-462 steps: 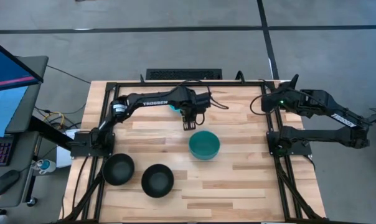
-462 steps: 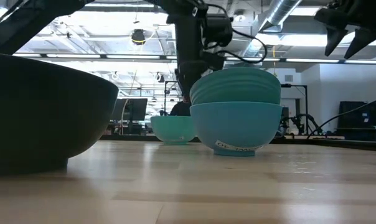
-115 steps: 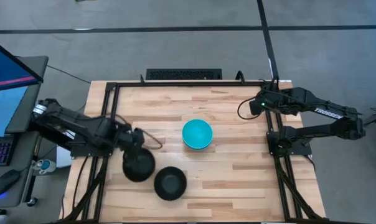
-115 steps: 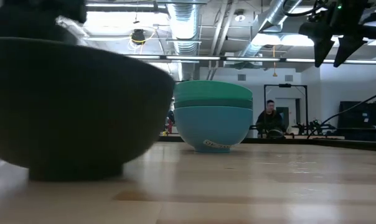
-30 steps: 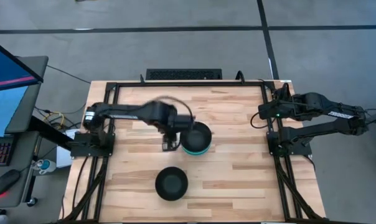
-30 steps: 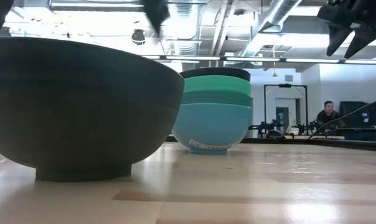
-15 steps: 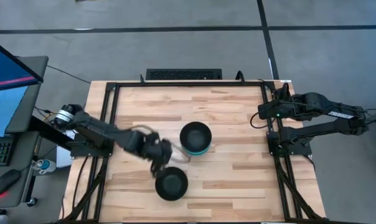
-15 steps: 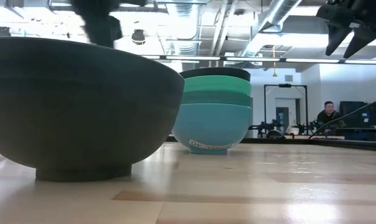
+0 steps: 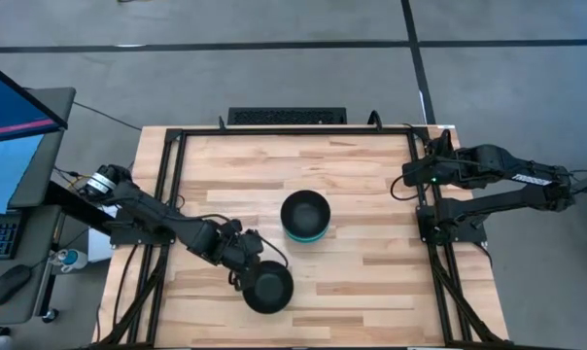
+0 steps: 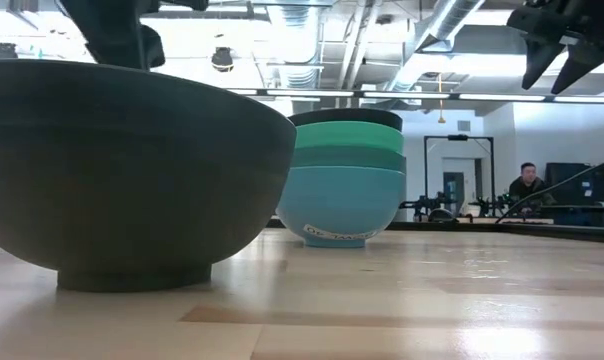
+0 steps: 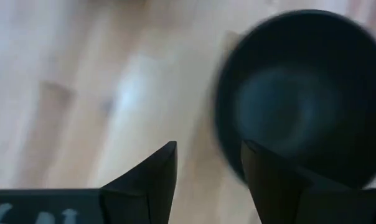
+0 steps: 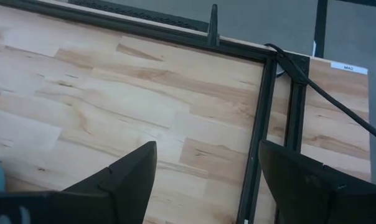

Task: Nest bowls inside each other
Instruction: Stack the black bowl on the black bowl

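A stack of bowls (image 9: 305, 216) rests on its base mid-table, teal ones below and a matte black one on top; it also shows in the low view (image 10: 344, 180). A lone black bowl (image 9: 267, 288) (image 10: 132, 170) (image 11: 306, 99) sits upright near the table's near edge. My left gripper (image 9: 245, 262) (image 11: 208, 168) is open at that bowl's far-left rim, one finger over the inside and one over the table outside. My right gripper (image 9: 410, 176) (image 12: 206, 180) is open and waits high at the table's right edge. My left gripper stands open astride the lone black bowl's far-left rim (image 11: 228, 155), coming from above and slanting from the table's left. I cannot tell whether a finger touches the rim. The bowl sits upright on the table.
A black metal frame (image 9: 175, 146) runs round the tabletop, with both arm bases at its sides. Bare wood lies right of the stack (image 9: 371, 253). A monitor (image 9: 12, 107) stands off the table's left. A person (image 10: 527, 185) sits far back in the room.
My left gripper has left the stack's left side and moved toward the near edge, to the lone black bowl's rim, staying open. A black bowl has been moved onto the top of the stack, and the lone bowl is still near the near edge.
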### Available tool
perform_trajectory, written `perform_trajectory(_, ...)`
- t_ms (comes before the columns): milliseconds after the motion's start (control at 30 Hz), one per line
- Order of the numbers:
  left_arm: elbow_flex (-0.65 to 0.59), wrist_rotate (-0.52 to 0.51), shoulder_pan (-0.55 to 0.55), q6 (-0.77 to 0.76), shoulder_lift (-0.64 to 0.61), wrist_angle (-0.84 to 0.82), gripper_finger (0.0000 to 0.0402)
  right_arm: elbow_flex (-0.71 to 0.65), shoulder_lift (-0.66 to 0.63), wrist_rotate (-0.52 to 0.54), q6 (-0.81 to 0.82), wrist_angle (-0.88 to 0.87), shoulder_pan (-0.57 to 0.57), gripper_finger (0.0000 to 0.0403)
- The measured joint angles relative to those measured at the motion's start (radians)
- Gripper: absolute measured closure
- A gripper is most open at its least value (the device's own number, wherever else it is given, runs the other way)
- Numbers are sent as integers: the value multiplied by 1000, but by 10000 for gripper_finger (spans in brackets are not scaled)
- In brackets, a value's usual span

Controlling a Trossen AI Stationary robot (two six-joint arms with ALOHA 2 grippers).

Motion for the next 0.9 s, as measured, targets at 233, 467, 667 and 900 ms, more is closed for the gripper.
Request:
perform_trajectory(233, -65, 47, -6, -61, 28, 127, 232, 0, 0, -9, 0, -3, 0, 97)
perform_trajectory(467, -67, 51, -1, -62, 30, 141, 232, 0, 0, -9, -2, -14, 0, 97)
perform_trajectory(667, -147, 88, 0, -106, 30, 251, 232, 0, 0, -9, -11, -17, 0, 97)
perform_trajectory(900, -198, 91, 7, -114, 31, 288, 240, 0, 0, -9, -11, -16, 0, 97)
